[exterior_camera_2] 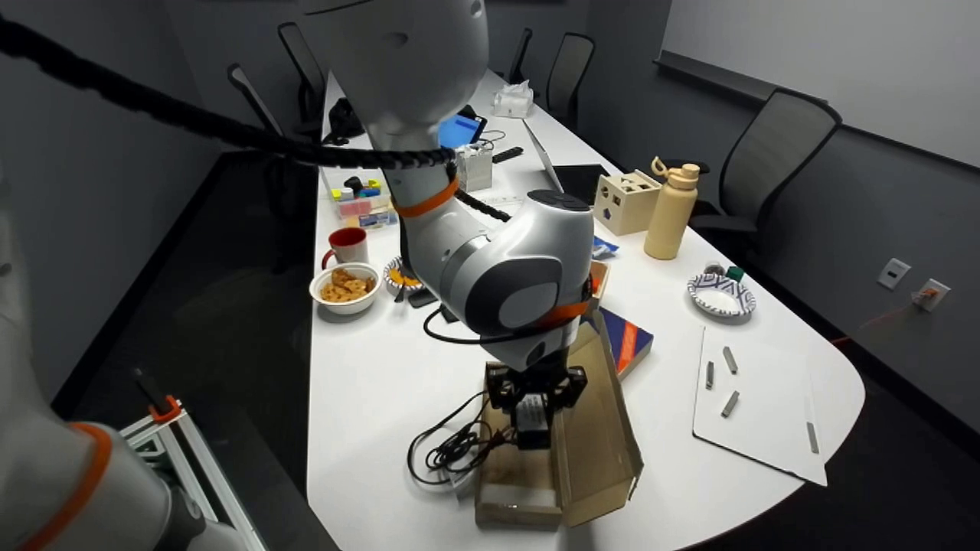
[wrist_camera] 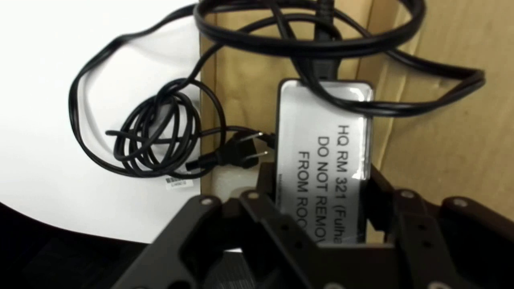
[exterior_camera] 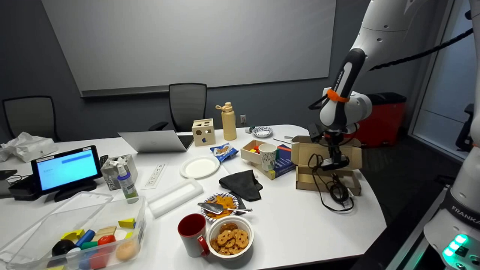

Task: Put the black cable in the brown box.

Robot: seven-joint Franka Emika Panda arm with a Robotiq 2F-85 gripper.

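The power adapter (wrist_camera: 324, 160) of the black cable (wrist_camera: 305, 48) is gripped between the fingers (wrist_camera: 266, 180) of the gripper (wrist_camera: 322, 184), which is closed against its two long sides. In both exterior views the adapter is held above the opening of the brown box (exterior_camera_2: 521, 516), whose lid (exterior_camera_2: 601, 451) is raised. In the wrist view a large loop of the cable is spread beyond the fingertips, over the adapter's far end. The coil (wrist_camera: 158, 140) is seen to the picture's left of the gripper, just outside the box's wall, and the plug (wrist_camera: 237, 154) is seen across that wall.

The adapter's long axis is aligned with the box's long edge, top to bottom in the wrist view; the end where the connector (wrist_camera: 326, 68) is fitted is pointed to the top. The plug's prongs are turned toward the adapter and tilted slightly up the picture.

On the adapter's white label (wrist_camera: 295, 116), printed sideways, "HQ RM 321 (Fulha", "DO NOT REMOV" and "FROM ROO" can be read before the lines are cut off. Beside the coil a barcode tag (wrist_camera: 179, 182) is shown, its characters too small to be read. "FRANKA" is printed on the robot's base (exterior_camera: 450, 225), and "EMIKA" can be read on the arm (exterior_camera: 382, 37), above an orange band (exterior_camera: 336, 96).
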